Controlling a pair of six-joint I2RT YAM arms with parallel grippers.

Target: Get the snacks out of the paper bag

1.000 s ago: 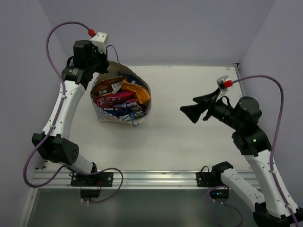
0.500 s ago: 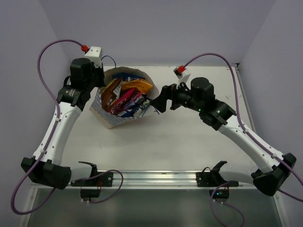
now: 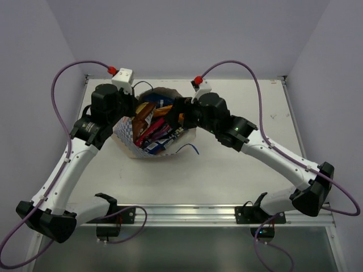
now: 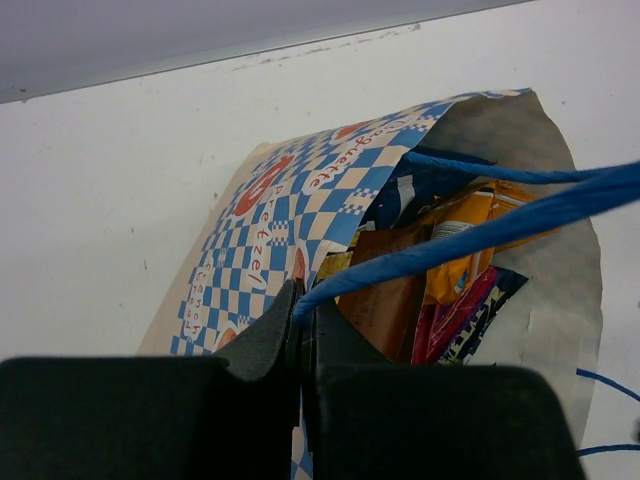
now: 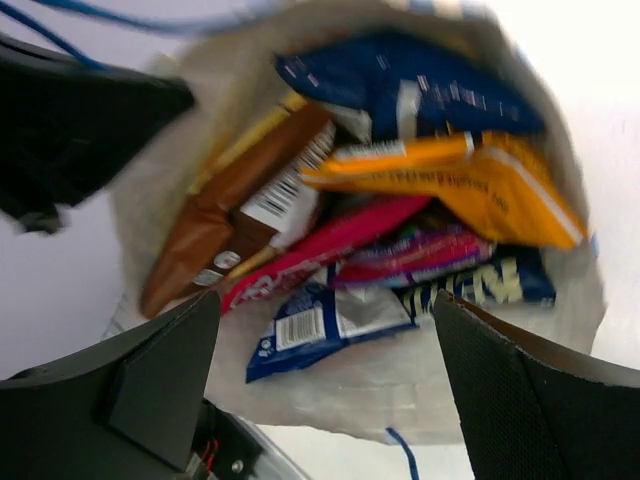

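Pale lilac walls close round a white table (image 3: 238, 170), and both arms lean in from the near edge to meet over the paper bag (image 3: 129, 143). The bag sits left of centre, toward the back wall, with its mouth gaping.

From where I stand, the left arm climbs the left side of the table and bends at the elbow, its wrist at the bag's left rim. The left gripper (image 4: 300, 335) is pinched tight on the blue string handle (image 4: 480, 225), which runs taut from the jaws across the opening.

The right arm stretches in a long diagonal from its base, its wrist at the bag's right rim. The right gripper (image 5: 322, 320) points straight into the mouth with its fingers spread wide, clasping nothing.

The snacks (image 3: 153, 122) are all still inside, just beyond those fingers. A dark blue packet (image 5: 420, 85) lies at the back, with an orange-yellow packet (image 5: 470, 185) under it. A brown packet (image 5: 230, 220) is on the left, a pink packet (image 5: 330, 245) lies across the middle, and a small blue-white packet (image 5: 320, 325) is nearest.
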